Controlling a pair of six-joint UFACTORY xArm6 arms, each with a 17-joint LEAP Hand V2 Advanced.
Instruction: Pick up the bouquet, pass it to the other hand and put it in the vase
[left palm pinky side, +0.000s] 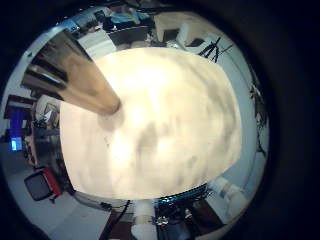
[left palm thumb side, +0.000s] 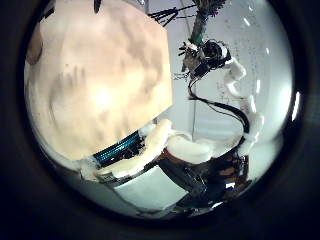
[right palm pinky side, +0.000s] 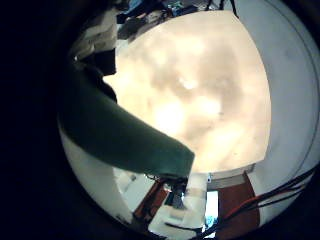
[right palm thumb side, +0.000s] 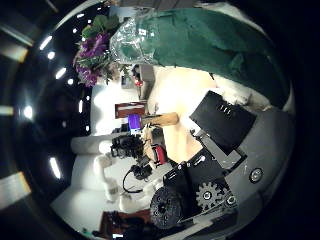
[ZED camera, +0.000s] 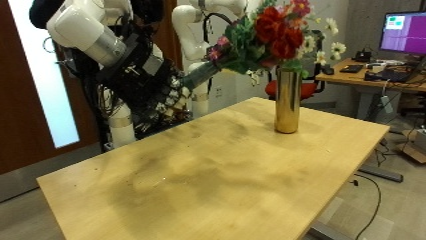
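Bouquet over the vase!
Right hand (ZED camera: 171, 88), centre-left, fingers wrapped round the bouquet (ZED camera: 273, 35); stems point away from the gold vase (ZED camera: 286, 100).

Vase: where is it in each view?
Outside: vase on table, beneath bouquet.
Left little finger: close, on table.
Left thumb: not in it.
Right little finger: not in it.
Right thumb: small, far, probably it.
Landmark: table.
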